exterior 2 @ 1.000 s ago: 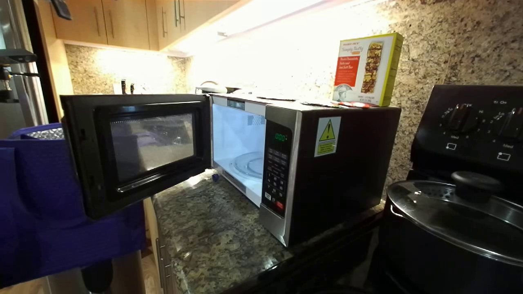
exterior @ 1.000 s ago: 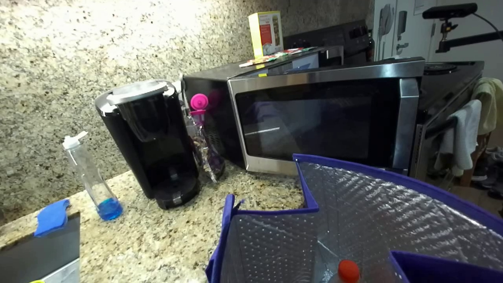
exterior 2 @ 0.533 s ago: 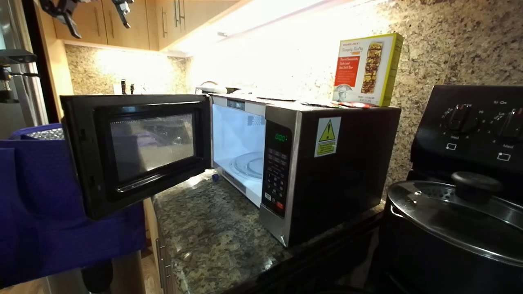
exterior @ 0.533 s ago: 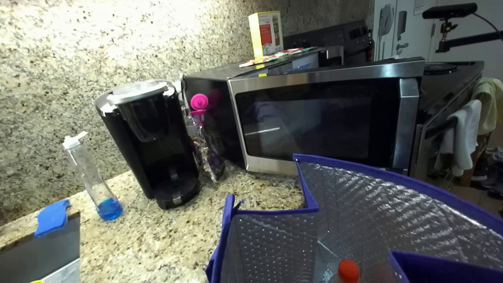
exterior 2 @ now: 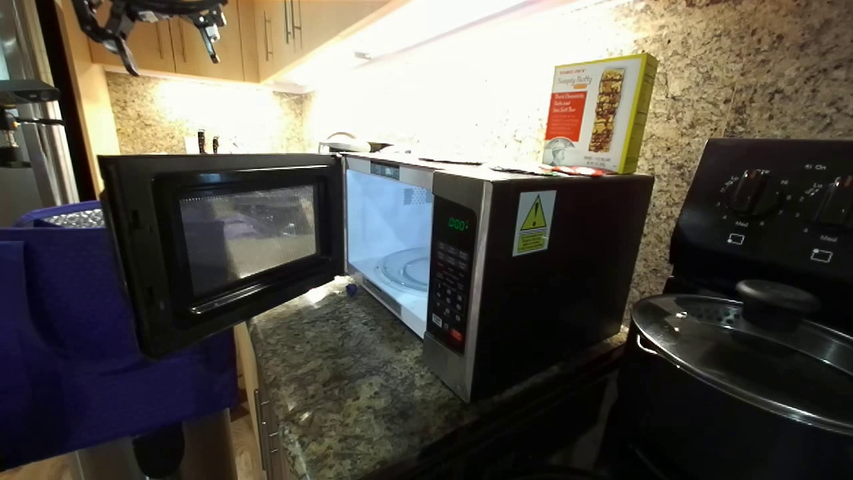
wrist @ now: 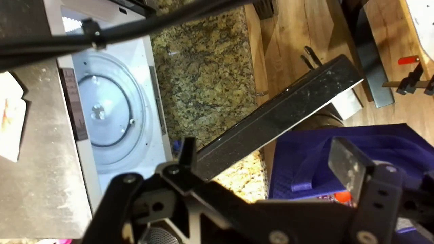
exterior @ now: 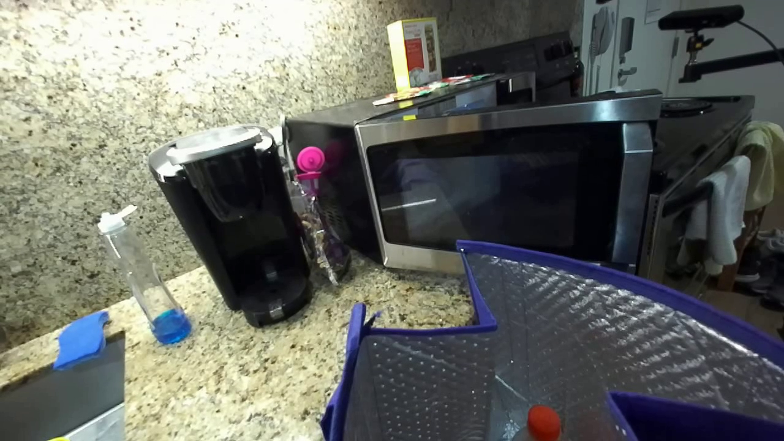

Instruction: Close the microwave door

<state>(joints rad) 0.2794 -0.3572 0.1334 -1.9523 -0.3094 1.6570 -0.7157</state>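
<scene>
"Silver steel frames the wide rectangular door (exterior: 496,190), doesn't it?"

"Yes, around a large dark glass window (exterior: 484,184), with a thick upright metal handle (exterior: 633,190) along its free side. Its inner face is black, with a raised border around the pane."

"And where does it stand?"

"Swung far out from the boxy, dark-sided microwave (exterior 2: 553,287), hinged on the side toward the black coffee maker with the silver top (exterior: 229,226). Seen from the wrist, it slants across the front edge of the speckled granite counter (wrist: 206,74) and juts past it. The microwave sits by the counter's end edge, next to the black stove (exterior 2: 786,213)."

"And inside?"

"Pale, lit walls, and a round clear glass turntable (wrist: 108,108) on the floor. Green digits glow on the black control panel (exterior 2: 450,267)."

"What's near the door?"

"A purple fabric bag with a quilted silver lining (exterior: 569,324), beyond the counter's front edge; whether it touches the door I can't tell. A yellow-and-white cardboard box (exterior 2: 596,113) with a red patch on its front stands on the microwave's top, near the rear corner on the stove side."

"And the hand?"

"A black two-fingered gripper (exterior 2: 171,60), higher than the door and apart from it, its fingers (wrist: 346,166) spread wide, released."
</scene>
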